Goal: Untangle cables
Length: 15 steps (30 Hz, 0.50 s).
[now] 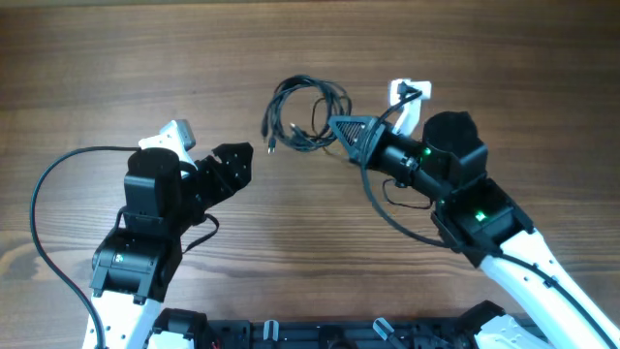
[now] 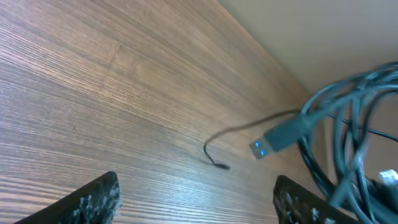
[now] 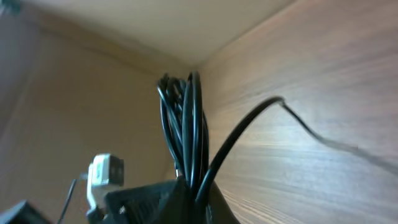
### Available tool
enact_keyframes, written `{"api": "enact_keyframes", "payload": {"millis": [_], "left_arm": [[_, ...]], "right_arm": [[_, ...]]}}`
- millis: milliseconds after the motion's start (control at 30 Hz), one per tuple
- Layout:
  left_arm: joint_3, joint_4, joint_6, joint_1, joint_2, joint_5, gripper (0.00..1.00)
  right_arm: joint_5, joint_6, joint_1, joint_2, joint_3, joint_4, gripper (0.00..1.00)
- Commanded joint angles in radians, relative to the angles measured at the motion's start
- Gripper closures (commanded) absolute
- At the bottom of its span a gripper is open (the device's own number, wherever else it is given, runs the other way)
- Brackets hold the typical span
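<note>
Black cables (image 1: 306,109), light and limp, pinched in my right hand (image 1: 339,126); left hand (image 1: 240,158) gapes empty; take the plug (image 2: 277,137) ahead.

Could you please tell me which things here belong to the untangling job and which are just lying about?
Job: cables, pinched in the shut right claw; their blue USB plug; open left claw.
Not the job: wooden table; thick black arm wiring.

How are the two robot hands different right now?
The left gripper is open and empty; the right gripper is shut on the cables. The left gripper sits apart from the cables; the right gripper touches them. Both are black.
</note>
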Motion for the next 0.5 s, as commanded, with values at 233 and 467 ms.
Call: {"api": "enact_keyframes", "payload": {"millis": [233, 467], "left_arm": [[0.003, 0.146, 0.01, 0.003, -0.011, 0.074, 0.0], [0.003, 0.251, 0.233, 0.002, -0.008, 0.336, 0.15]], "right_arm": [[-0.274, -0.591, -0.001, -0.01, 0.012, -0.067, 0.95], [-0.299, -0.592, -0.001, -0.01, 0.012, -0.077, 0.96]]}}
